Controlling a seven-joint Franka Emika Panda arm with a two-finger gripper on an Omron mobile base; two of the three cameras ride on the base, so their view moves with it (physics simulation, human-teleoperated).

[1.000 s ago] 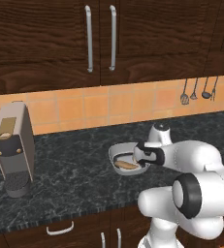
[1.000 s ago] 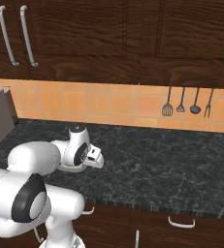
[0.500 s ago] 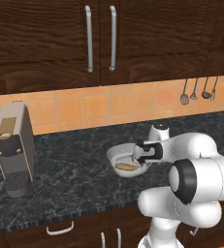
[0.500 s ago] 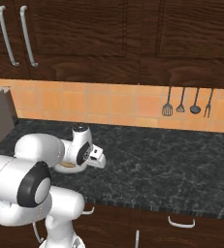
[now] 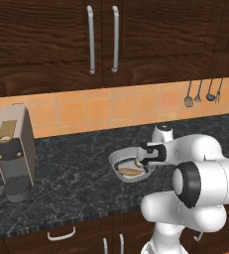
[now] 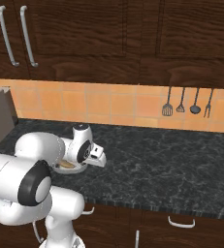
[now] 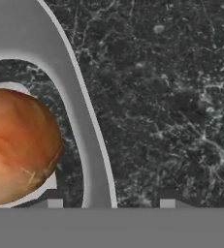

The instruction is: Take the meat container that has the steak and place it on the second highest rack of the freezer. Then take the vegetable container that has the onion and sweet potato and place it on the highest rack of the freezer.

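one claw [image 7: 111, 206] straddles the bowl [image 7: 77, 111] rim, open; the onion [image 7: 17, 145] at 9 o'clock may roll if tipped.

From my left camera I see a coffee machine [image 5: 13, 149] at nine o'clock on the dark marbled bench [image 5: 76, 163]. Four utensils [image 6: 186, 102] hang on the orange tile wall [image 6: 108, 104] at two o'clock, under dark wood cupboards [image 5: 101, 39].

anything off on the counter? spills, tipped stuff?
Nothing stands out. The bowl sits level on the dark counter with the sweet potato and onion inside; the gripper straddles its rim. The coffee machine stands upright.
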